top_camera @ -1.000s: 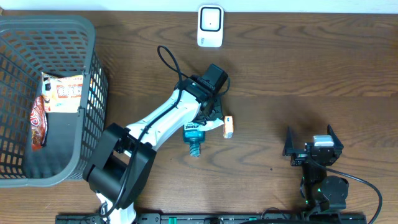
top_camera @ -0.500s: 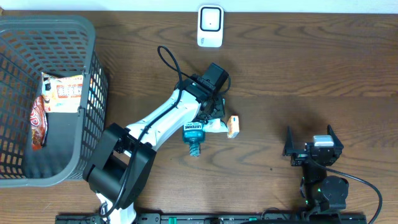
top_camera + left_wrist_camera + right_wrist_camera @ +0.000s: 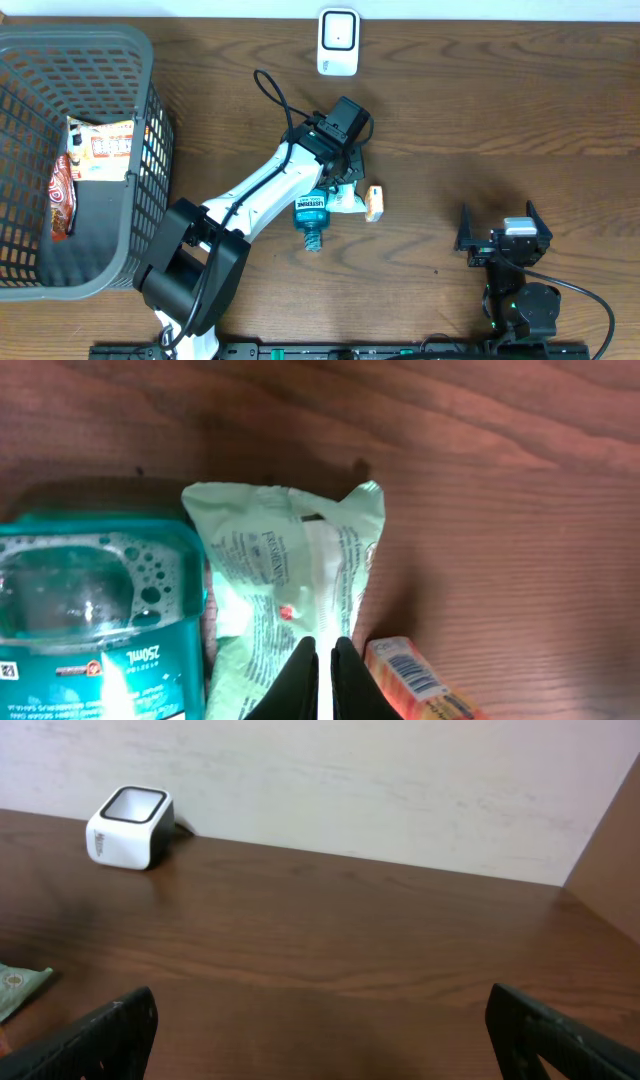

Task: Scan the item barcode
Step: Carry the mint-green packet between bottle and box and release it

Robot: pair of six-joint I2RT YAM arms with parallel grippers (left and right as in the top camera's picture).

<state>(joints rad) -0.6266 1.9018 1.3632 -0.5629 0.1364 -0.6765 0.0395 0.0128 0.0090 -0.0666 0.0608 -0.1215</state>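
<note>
My left gripper [image 3: 325,660] is shut, its two black fingers almost touching over a pale green packet [image 3: 280,560] that lies flat on the table. Whether the film is pinched between them does not show. A teal mouthwash bottle [image 3: 95,610] lies just left of the packet. To the packet's right sits a small orange box [image 3: 420,685] with its barcode facing up. From overhead, the left gripper [image 3: 345,185] hangs over the bottle [image 3: 312,215] and the packet. The white scanner [image 3: 338,42] stands at the far edge. My right gripper [image 3: 505,238] rests open and holds nothing.
A dark mesh basket [image 3: 20,60] at the left holds snack packs [image 3: 100,150]. The right wrist view shows the scanner [image 3: 130,827] against a pale wall, with bare wood between my right gripper's [image 3: 320,1040] spread fingers. A black cable [image 3: 270,95] loops off the left arm.
The orange box has slid a little to the right. The left wrist has shifted slightly toward the scanner. The right arm has not moved.
</note>
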